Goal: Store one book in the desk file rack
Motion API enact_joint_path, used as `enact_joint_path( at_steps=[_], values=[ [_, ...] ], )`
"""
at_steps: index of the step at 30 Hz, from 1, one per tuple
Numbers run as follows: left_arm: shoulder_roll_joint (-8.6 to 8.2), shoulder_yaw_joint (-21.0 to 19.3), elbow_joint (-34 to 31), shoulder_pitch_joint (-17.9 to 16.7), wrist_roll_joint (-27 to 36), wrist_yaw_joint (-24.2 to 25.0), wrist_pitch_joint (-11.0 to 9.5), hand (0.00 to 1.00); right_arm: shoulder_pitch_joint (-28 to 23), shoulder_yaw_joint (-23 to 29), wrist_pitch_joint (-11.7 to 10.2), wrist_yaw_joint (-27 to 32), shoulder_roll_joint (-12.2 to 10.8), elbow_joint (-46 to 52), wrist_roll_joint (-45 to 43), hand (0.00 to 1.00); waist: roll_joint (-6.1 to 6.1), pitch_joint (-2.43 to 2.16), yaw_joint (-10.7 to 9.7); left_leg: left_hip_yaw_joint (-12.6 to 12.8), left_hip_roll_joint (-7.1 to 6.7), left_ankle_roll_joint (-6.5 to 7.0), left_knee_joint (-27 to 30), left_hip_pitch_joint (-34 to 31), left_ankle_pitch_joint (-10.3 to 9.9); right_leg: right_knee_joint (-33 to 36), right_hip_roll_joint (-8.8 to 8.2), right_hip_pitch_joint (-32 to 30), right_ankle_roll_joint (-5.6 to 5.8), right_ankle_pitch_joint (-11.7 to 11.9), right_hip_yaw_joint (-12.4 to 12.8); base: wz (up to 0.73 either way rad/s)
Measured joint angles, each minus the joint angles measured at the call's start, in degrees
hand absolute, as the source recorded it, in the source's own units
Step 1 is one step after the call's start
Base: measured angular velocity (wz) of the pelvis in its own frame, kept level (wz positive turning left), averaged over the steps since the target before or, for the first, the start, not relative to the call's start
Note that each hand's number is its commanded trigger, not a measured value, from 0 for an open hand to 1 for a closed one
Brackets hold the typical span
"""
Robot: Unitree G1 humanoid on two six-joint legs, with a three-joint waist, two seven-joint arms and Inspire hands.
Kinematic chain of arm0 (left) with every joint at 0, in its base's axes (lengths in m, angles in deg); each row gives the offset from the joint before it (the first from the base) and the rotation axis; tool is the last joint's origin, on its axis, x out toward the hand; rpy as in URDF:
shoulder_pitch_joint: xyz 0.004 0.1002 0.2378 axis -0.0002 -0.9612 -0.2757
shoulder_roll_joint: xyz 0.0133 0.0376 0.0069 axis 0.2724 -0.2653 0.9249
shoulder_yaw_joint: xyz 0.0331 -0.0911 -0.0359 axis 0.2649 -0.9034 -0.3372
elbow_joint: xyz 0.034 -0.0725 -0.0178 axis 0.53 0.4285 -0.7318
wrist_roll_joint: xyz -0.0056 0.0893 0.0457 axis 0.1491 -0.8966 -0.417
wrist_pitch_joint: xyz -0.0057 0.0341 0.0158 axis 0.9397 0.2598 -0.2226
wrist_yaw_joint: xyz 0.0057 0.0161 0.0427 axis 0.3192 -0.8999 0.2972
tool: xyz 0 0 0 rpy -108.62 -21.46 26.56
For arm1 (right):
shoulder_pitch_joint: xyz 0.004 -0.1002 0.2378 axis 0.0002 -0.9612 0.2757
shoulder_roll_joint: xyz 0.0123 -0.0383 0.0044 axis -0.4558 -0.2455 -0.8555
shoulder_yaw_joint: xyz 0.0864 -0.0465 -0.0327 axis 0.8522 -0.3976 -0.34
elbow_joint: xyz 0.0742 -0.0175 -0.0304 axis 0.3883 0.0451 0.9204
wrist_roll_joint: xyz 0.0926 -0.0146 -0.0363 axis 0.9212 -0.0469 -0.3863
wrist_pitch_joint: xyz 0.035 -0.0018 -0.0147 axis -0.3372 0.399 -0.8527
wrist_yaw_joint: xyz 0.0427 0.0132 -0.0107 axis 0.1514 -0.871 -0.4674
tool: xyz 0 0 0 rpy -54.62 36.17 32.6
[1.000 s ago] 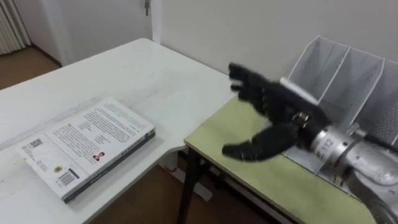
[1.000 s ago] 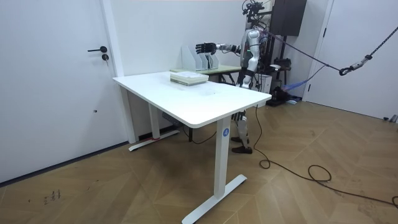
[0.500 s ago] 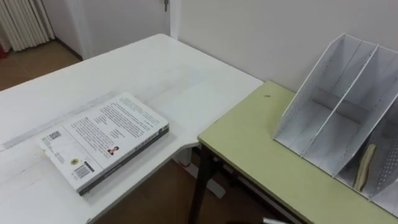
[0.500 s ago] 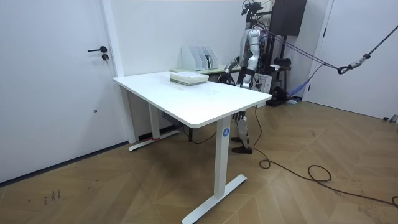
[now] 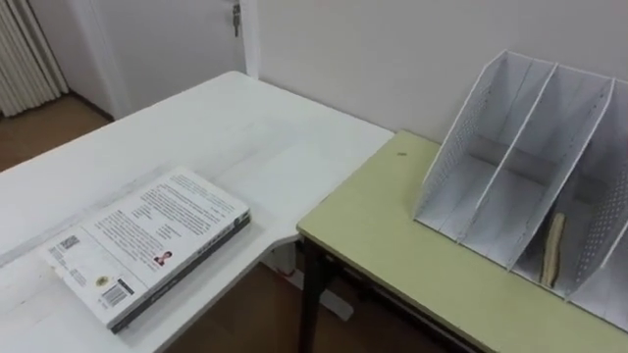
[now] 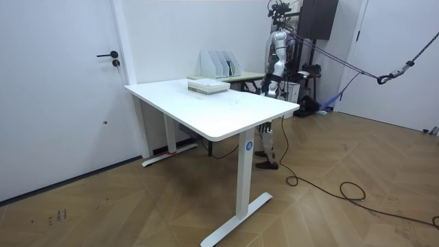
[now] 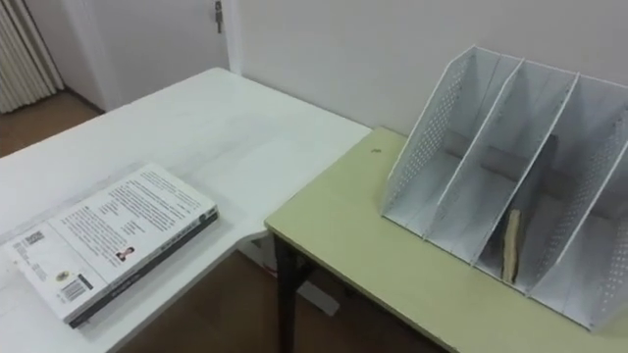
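Cannot read the fingers' (image 6: 267, 83) spread or hold (too small, low at the side). Finds the book (image 5: 147, 245) well apart from them, flat by the table (image 5: 226, 127) edge, handy for gripping; beyond, the rack (image 5: 456, 147), slots open for upright filing.

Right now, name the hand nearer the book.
Left, likely: the book lies on the robot's left side, where the left hand hangs; the right hand hangs farther off.
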Motion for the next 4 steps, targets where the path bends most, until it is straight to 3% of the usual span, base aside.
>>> enact_joint_path(
  at_steps=[4],
  values=[
    [-1.53,-0.25,0.05,-1.06,-4.51,0.23,2.7,0.0,1.33,1.01,-0.08,3.66,-0.38,-3.69,0.53,0.0,-0.01,0.01,-0.93,-0.53,-0.09,0.02,-0.03,0.73,-0.07,-0.4,-0.06,0.63,0.14,-0.3,-0.41,0.07]
  ],
)
